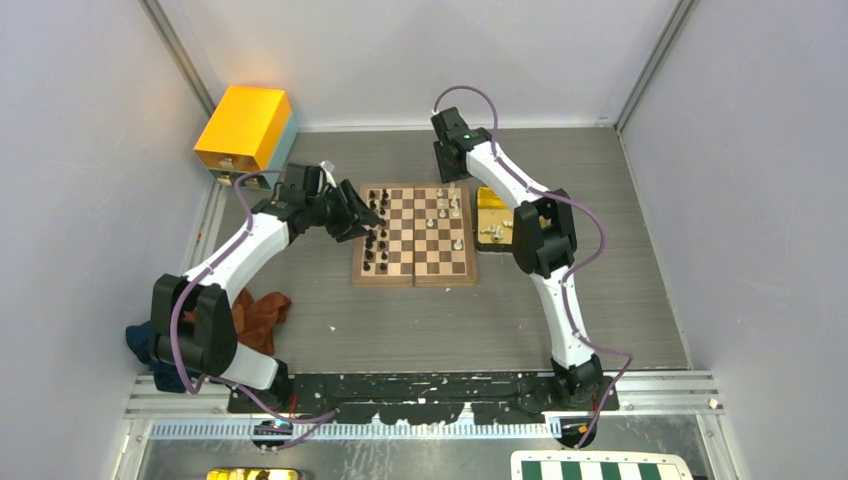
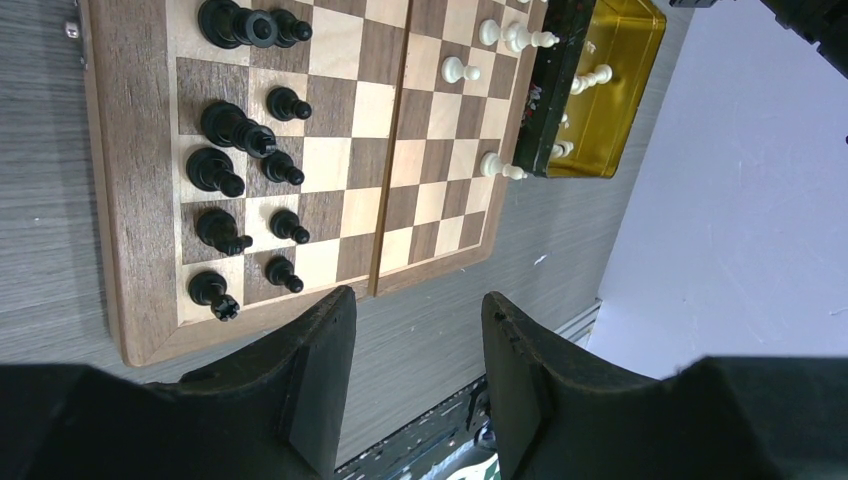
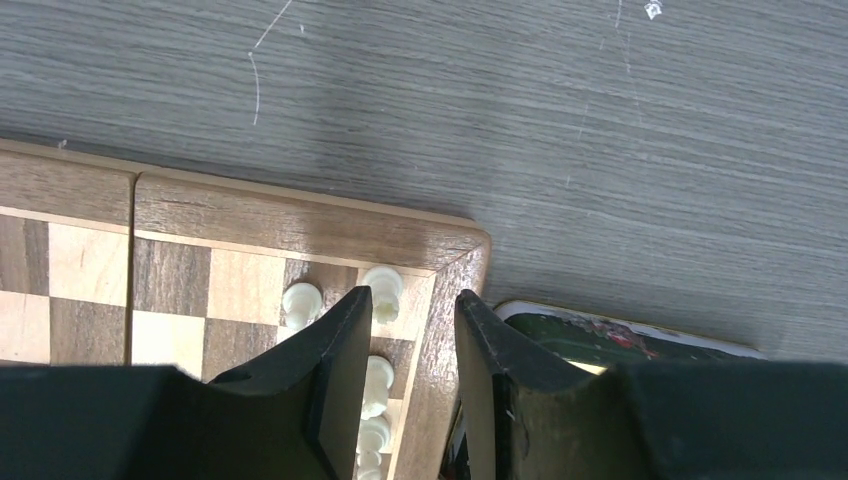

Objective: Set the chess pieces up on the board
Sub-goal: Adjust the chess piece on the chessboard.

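Note:
The wooden board lies mid-table. Black chess pieces stand in two rows along its left side. Cream-white chess pieces stand scattered toward its right side. My left gripper hovers open over the board's left far corner, with only table and part of the near rail showing between its fingers. My right gripper hangs open above the board's far right corner. A file of white pieces stands on the edge squares below it, beside the left finger, and nothing is gripped. More white pieces lie in the gold tray.
The gold tray touches the board's right edge. A yellow box sits at the back left. A rust cloth and a blue cloth lie by the left arm's base. A green-and-white checkered board lies beyond the near rail.

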Available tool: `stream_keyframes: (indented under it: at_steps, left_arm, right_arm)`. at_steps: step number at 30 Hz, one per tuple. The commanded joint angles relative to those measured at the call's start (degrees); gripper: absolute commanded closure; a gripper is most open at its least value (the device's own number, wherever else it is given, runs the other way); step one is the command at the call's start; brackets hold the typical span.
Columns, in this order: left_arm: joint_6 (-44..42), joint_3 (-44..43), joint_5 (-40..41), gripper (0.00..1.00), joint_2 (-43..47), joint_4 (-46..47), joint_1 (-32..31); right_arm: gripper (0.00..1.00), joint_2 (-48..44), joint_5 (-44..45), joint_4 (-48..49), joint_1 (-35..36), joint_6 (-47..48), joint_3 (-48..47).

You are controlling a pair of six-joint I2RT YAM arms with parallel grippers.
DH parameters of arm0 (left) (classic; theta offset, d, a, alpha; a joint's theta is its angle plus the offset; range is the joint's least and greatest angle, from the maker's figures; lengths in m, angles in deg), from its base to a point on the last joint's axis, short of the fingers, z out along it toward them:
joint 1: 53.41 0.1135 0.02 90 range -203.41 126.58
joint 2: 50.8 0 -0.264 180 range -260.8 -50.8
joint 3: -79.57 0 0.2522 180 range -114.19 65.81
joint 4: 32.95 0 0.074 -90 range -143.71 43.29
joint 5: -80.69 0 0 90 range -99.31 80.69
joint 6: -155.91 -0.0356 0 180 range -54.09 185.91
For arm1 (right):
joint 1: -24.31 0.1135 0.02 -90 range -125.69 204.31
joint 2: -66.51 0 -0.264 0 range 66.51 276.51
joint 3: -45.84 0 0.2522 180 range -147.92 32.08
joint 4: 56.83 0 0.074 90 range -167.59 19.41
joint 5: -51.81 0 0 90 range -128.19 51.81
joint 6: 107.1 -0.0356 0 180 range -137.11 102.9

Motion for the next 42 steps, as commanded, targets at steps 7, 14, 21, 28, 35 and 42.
stream_keyframes:
  at_steps: [7, 14, 21, 28, 35, 42]
  left_arm:
    - [-0.4, -0.5, -1.5, 0.5, 1.1, 1.7, 0.3]
    - [-0.4, -0.9, -1.5, 0.5, 0.6, 1.7, 0.3]
    - [-0.3, -0.9, -1.5, 0.5, 0.2, 2.0, 0.3]
    - [-0.2, -0.7, -1.4, 0.5, 0.0, 2.0, 0.3]
    - [-0.2, -0.7, -1.4, 0.5, 0.1, 2.0, 0.3]
    - [-0.2, -0.7, -1.5, 0.5, 0.3, 2.1, 0.3]
  right_arm:
    - [0.59, 0.7, -1.7, 0.8, 0.1, -1.2, -3.7]
    - [0.61, 1.2, -3.0, 0.6, -0.2, -1.4, -3.6]
    - [0.69, 1.2, -3.4, 0.9, -0.4, -1.6, -2.8]
    - [0.75, 1.0, -4.1, 1.1, -0.6, -1.8, -1.9]
    - [0.81, 0.4, -4.5, 1.4, -0.5, -2.3, -0.5]
    - [0.85, -0.8, -4.3, 2.0, -0.5, -2.5, 0.9]
